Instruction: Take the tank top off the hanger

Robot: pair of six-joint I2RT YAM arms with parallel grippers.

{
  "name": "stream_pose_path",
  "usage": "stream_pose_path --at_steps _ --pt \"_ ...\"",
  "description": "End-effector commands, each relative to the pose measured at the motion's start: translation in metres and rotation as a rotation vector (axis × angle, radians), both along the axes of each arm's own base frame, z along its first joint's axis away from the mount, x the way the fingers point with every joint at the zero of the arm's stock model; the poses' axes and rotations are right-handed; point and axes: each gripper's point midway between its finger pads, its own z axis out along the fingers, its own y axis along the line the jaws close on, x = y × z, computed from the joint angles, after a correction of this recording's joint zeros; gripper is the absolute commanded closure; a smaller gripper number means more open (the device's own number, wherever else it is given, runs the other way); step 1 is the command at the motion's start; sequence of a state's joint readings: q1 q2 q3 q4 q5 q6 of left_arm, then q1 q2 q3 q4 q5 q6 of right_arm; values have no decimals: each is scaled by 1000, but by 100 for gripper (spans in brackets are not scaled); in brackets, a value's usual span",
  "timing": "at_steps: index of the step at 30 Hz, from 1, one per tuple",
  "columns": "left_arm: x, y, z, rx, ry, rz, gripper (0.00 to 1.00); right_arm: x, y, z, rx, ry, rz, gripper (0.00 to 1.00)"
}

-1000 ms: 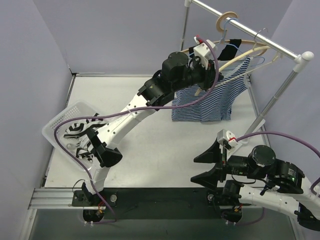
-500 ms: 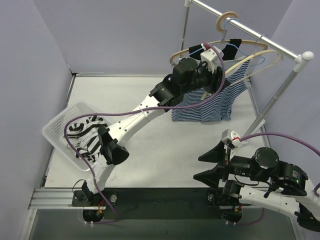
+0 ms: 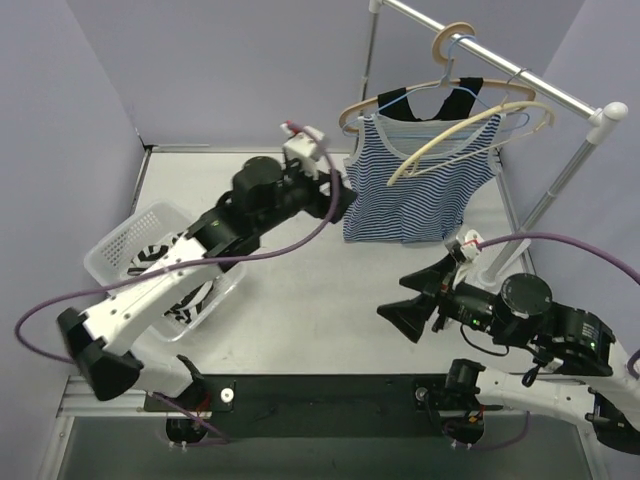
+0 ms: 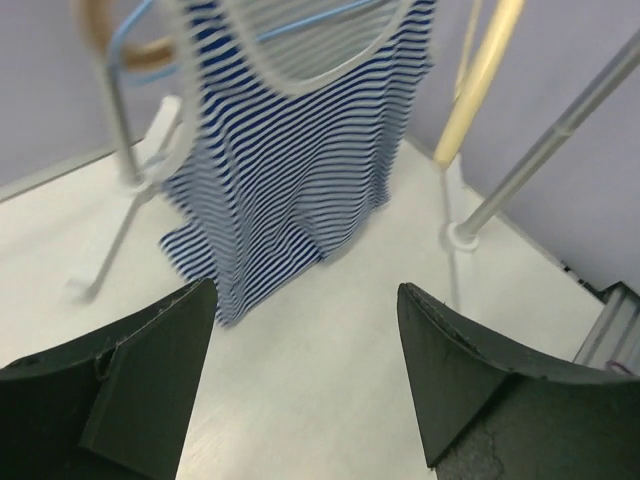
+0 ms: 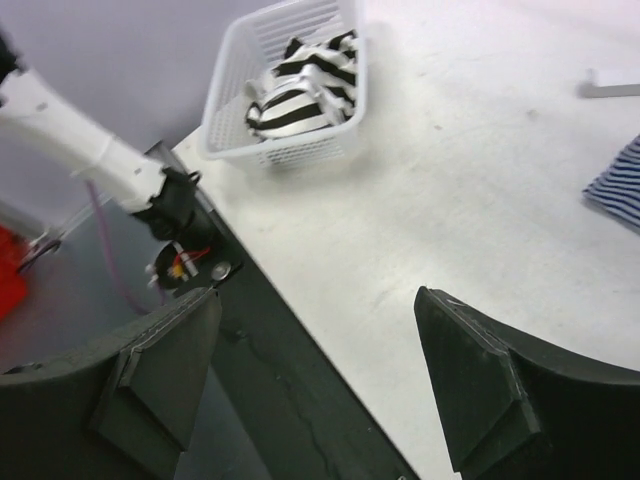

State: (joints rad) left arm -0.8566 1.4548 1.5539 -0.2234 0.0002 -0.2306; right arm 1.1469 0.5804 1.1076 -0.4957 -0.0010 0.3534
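My left claw [image 4: 305, 295] has released, jaws apart and empty, and backed off left, so the striped tank top [image 3: 415, 190] remains on its hanger [image 3: 440, 152].

Nothing legible is showing in any of the three views — the tank top [image 3: 415, 190] is bearing only blue-and-white stripes, the cloth [image 5: 300, 85] in the basket [image 3: 120, 240] only black-and-white bands.
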Motion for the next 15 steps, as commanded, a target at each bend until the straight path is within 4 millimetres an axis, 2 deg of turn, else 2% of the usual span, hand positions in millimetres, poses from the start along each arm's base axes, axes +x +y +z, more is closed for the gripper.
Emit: stream_pose_path --at_steps 1,2,3,4,5,6,7,8,9,10,11,12,13,14,15 --pt "-18 88 -1 -32 -71 150 15 47 9 43 14 -128 -195 20" --pt "-23 100 -12 -15 -67 163 15 59 14 60 29 -154 -242 20" --pt "-26 112 -45 45 -42 179 13 65 17 68 28 -176 -260 21" --pt "-39 129 -44 47 -54 188 11 69 20 79 32 -197 -267 21" --pt "-43 139 -52 69 -53 207 10 79 27 95 21 -237 -292 22" --pt "-48 147 -74 113 -31 214 9 86 29 104 17 -258 -315 22" --pt "-60 157 -79 126 -28 207 8 92 31 110 9 -279 -335 23" --pt "-66 160 -87 141 -19 194 6 105 43 110 -38 -312 -348 23" --pt "-71 163 -95 154 -12 184 4 117 34 133 -12 -335 -398 23" --pt "-80 170 -111 175 8 177 3 128 33 138 -21 -344 -427 25" --pt "-85 170 -118 176 14 157 3 142 39 137 -46 -341 -448 27" --pt "-91 173 -118 157 7 148 3 160 23 153 -36 -363 -515 29" --pt "-93 172 -136 163 28 140 3 169 18 160 -42 -374 -546 32" --pt "-96 170 -139 139 43 128 3 187 19 157 -74 -374 -577 33" --pt "-100 168 -138 128 45 113 3 198 4 171 -83 -409 -625 34"
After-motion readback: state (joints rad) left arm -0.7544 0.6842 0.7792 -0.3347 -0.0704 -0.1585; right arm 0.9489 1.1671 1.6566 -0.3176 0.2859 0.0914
